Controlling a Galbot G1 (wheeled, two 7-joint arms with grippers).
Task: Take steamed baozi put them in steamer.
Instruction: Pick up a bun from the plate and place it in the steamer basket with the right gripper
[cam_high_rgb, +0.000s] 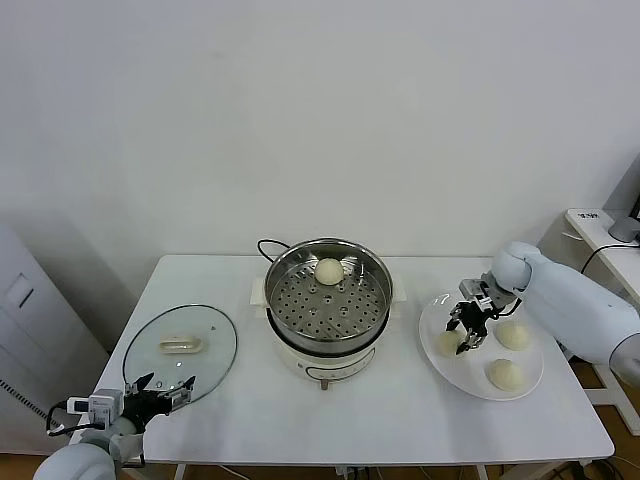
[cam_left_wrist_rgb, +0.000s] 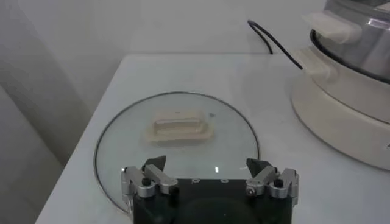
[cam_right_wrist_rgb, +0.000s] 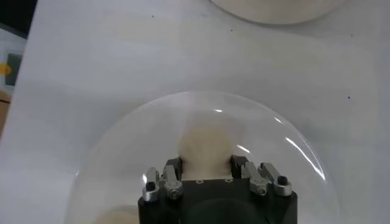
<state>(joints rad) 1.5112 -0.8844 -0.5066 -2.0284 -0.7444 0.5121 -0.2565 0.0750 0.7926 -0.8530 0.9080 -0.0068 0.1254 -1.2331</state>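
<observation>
Right gripper (cam_high_rgb: 463, 333) closed around a baozi (cam_right_wrist_rgb: 206, 146) on the plate (cam_high_rgb: 437, 349), right of frame. Left gripper (cam_left_wrist_rgb: 210, 178) open, lower left, at the glass lid (cam_left_wrist_rgb: 122, 146).

Bright, even light; soft wrist views

White table against a plain wall

The white table (cam_high_rgb: 400, 420) stands before a bare white wall (cam_high_rgb: 320, 110); a grey cabinet (cam_high_rgb: 30, 330) sits at the left, and a second white surface (cam_high_rgb: 598, 228) (partly cut off) at the far right.
</observation>
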